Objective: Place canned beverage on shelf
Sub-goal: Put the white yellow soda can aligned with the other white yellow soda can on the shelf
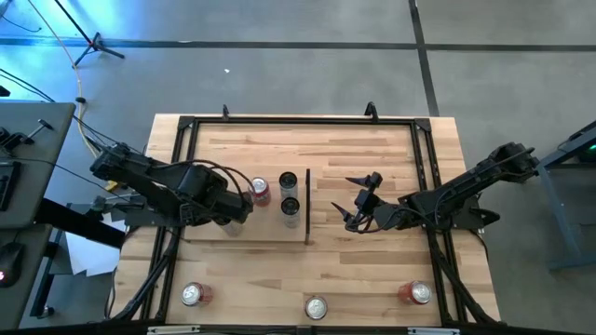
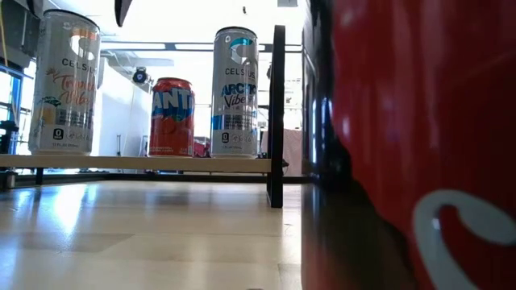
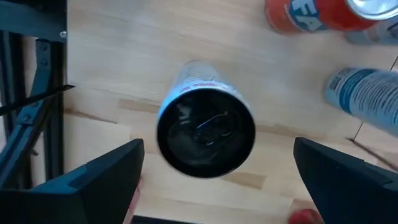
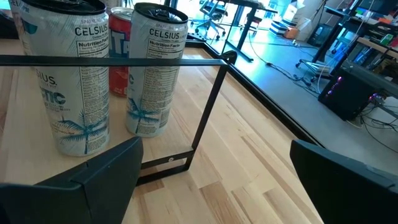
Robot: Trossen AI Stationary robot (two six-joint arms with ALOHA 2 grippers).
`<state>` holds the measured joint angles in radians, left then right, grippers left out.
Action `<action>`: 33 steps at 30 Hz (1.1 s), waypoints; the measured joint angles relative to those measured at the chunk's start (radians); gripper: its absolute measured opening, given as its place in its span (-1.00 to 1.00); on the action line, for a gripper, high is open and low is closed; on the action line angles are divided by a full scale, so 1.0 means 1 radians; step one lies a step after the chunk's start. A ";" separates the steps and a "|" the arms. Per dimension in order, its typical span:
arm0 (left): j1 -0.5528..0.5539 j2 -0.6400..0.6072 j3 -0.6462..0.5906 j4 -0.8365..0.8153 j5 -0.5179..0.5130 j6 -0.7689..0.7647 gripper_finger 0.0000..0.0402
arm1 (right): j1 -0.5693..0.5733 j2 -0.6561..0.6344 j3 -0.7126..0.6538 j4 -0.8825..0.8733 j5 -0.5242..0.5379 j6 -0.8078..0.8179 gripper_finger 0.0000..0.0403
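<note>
Risk: the left gripper (image 3: 214, 180) hangs spread and released directly over a can (image 3: 205, 118) standing near the shelf (image 1: 219, 158) edge at 9 o'clock. A skewed withdrawal can clip its rim and topple it off that edge. The right gripper (image 1: 358, 207), also spread and empty, waits at 3 o'clock.

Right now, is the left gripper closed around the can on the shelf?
No. In the left wrist view the left gripper stands open, its fingers clear of the upright black-topped can on either side.
</note>
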<state>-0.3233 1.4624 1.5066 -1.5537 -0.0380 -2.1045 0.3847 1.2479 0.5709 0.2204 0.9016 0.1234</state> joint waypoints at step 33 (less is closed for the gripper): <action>0.051 -0.005 -0.145 0.115 0.071 0.108 0.28 | 0.000 0.000 0.000 0.001 0.000 0.000 0.95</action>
<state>-0.2722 1.4569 1.3621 -1.4391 0.0330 -1.9960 0.3847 1.2477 0.5709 0.2214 0.9016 0.1231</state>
